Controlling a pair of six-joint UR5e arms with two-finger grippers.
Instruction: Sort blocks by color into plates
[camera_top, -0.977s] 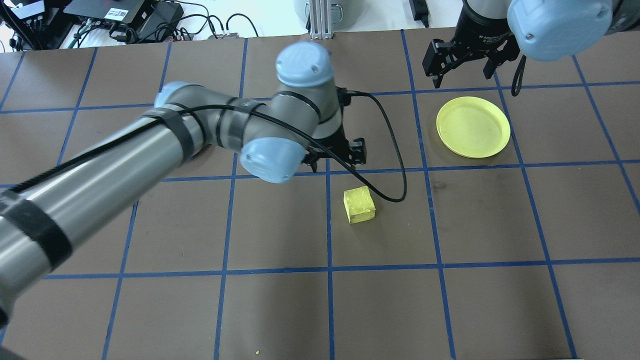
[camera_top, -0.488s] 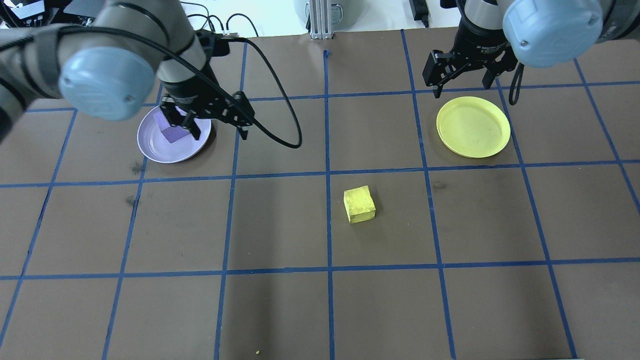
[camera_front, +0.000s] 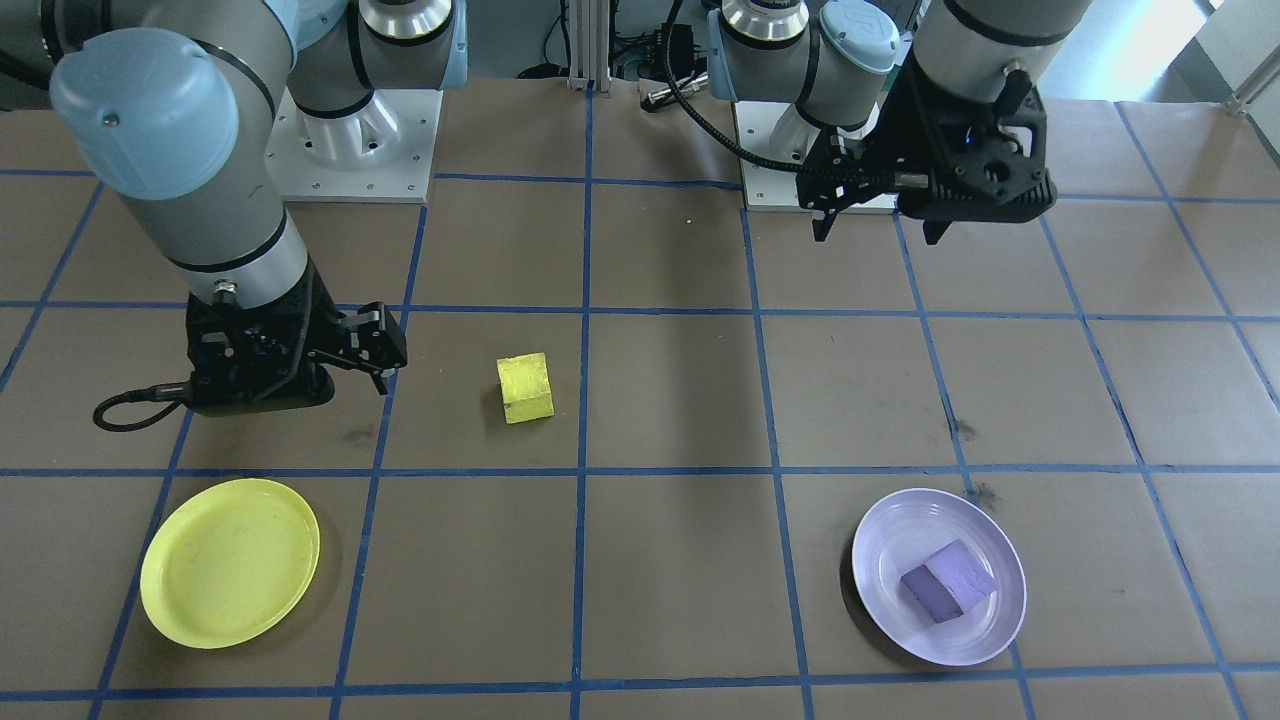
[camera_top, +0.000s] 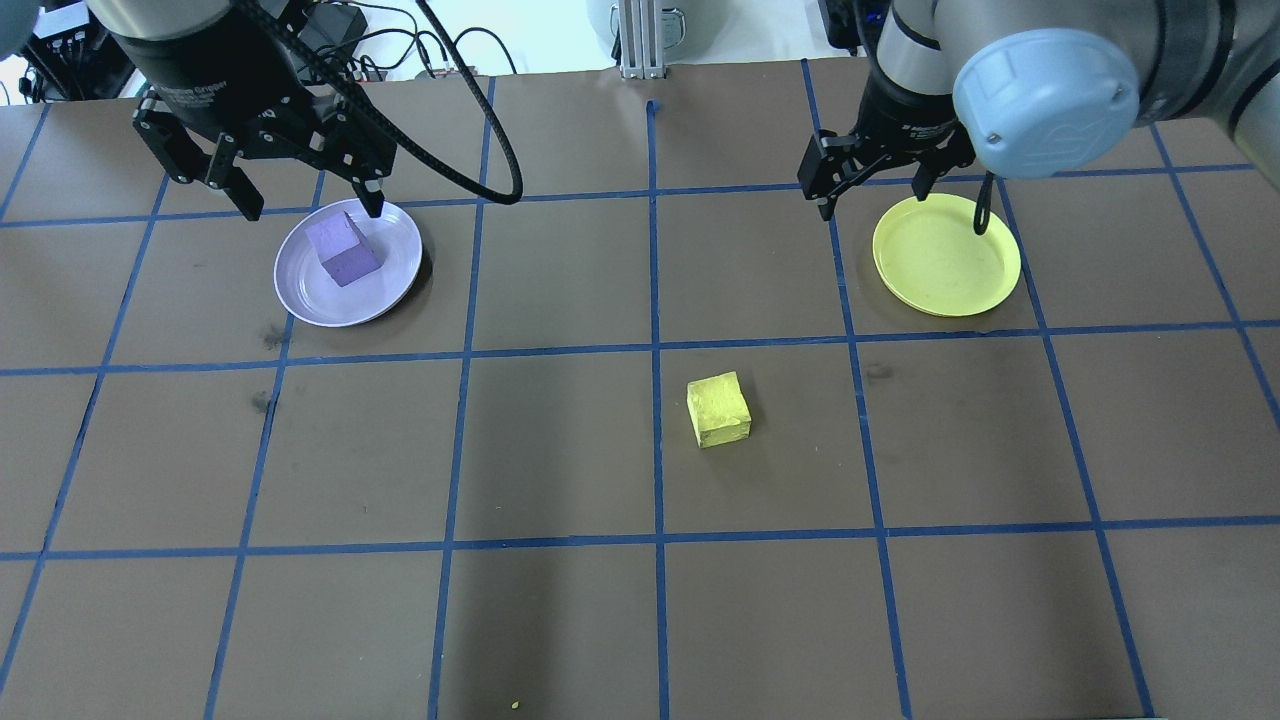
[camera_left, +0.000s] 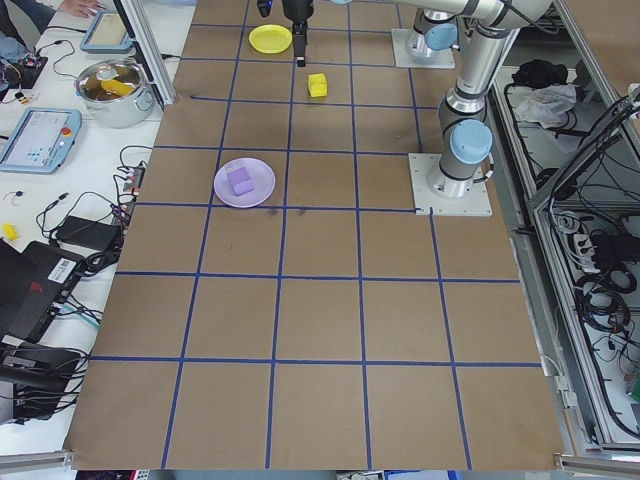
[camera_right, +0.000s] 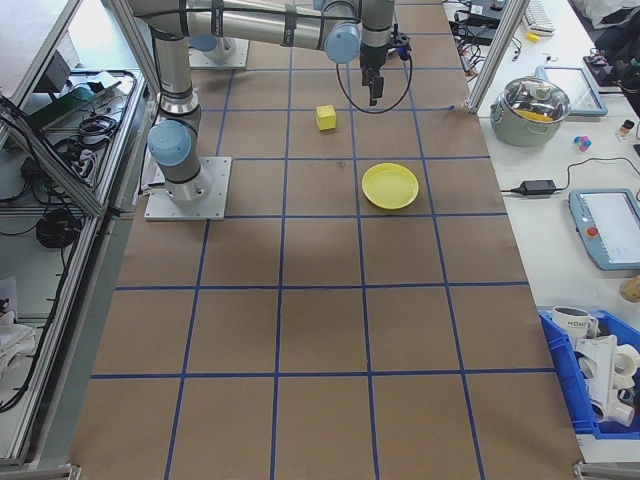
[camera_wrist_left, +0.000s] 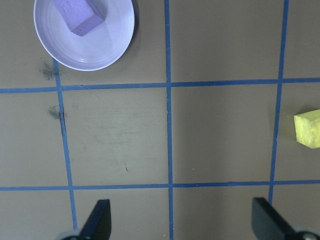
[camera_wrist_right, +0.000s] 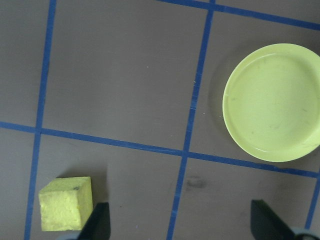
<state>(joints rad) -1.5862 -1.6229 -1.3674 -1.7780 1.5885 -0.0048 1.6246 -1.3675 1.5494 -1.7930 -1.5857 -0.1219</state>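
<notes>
One colour is sorted: the purple block (camera_top: 343, 252) lies in the lavender plate (camera_top: 395, 280) at the overhead view's upper left, tilted on an edge. The left gripper (camera_top: 300, 195) hangs high over bare table, away from that plate, jaws apart and empty. The yellow block (camera_top: 718, 408) sits flat on the table (camera_top: 560, 620) near centre, nearly cubic with no clear long axis, its faces turned slightly off the grid lines. The right gripper (camera_top: 878, 193), jaws apart, hovers at the yellow plate's (camera_top: 945, 255) upper-left edge; its next move should be to descend squarely over the yellow block.
</notes>
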